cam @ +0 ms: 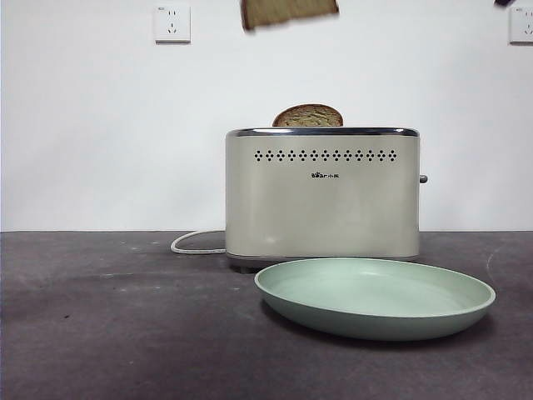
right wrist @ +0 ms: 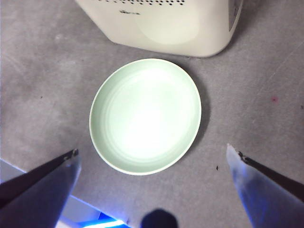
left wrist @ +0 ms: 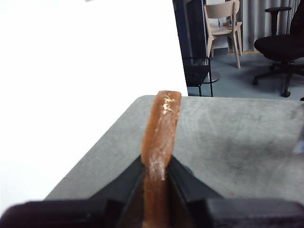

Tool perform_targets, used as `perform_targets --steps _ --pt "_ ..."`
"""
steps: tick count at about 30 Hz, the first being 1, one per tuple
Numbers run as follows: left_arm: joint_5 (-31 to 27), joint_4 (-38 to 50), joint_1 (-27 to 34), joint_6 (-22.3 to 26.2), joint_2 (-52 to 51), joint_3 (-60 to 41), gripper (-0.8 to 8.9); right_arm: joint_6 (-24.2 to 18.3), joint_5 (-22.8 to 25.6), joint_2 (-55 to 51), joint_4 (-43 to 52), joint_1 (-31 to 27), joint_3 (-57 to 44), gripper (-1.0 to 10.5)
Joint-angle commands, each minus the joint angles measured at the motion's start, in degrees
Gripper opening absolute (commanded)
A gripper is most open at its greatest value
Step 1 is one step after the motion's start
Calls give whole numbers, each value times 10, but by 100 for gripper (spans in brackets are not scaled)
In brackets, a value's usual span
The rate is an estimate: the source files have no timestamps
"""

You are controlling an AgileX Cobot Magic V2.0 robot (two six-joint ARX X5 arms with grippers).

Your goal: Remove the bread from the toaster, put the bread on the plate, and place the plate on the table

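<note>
The left gripper [left wrist: 156, 173] has its jaws clamped on the bread [cam: 289, 12], holding it edge-on high above the toaster [cam: 322, 193], where only the slice's lower edge shows at the top of the front view. The step in hand looks like the carry to the plate [cam: 375, 297], which lies empty on the table [cam: 108, 325] just in front of the toaster, toward its lever end. To do it well, the slice should travel clear of the second slice [cam: 307, 116] that pokes from the slot, then come down low over the plate's middle and tip toward flat before release, so it lands inside the rim rather than bouncing off it. The right gripper [right wrist: 152, 156] hangs above the plate with its jaws spread wide and nothing between them, and should stay out of the lowering path. The bread is light tan and speckled with a brown crust; in the left wrist view its crust edge shows glossy orange-brown, and the grip seems to sit near one edge, though the jaws hide how deep it goes.
</note>
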Motion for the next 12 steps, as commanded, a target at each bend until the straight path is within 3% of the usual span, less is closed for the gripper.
perform_targets --steps 1,4,9,12 --pt "-10 -37 3 -4 -33 1 -5 10 3 33 11 1 -1 588" --pt "-10 -98 6 -4 -69 1 -5 10 3 80 22 1 -1 524" --pt "-4 -220 6 9 -98 -3 -4 10 3 158 55 1 -1 522" --pt "9 -247 3 11 -119 -34 -4 10 3 205 71 1 -1 520"
